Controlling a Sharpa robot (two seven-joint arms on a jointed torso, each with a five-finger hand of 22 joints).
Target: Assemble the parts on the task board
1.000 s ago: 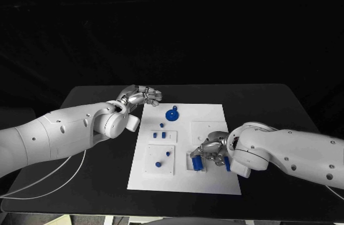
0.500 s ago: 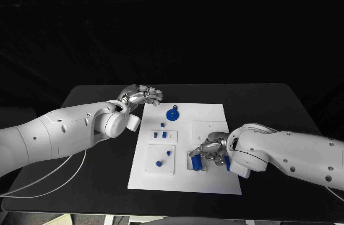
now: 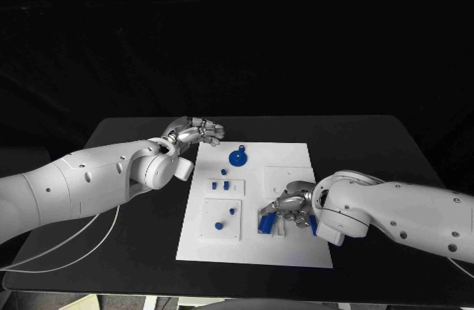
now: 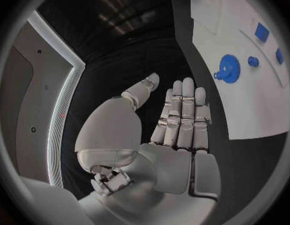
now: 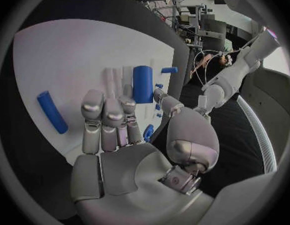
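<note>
Two hands in view, one at work over the task board (image 3: 296, 161).
Right hand (image 3: 288, 208) hovers at the blue cylinder (image 5: 142, 83) on the board's right side; whether it grips cannot be told. Left hand (image 3: 196, 130) flat, fingers extended, holding nothing. Cylinder judged light, rigid, smooth, likely to roll: take across its middle.

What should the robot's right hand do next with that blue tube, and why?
Probably settle the blue tube into the white tray. The right hand has its part-closed fingers at the tube, which lies askew over the white tray, not stood in place, while the left hand waits open at the board's far corner.
</note>
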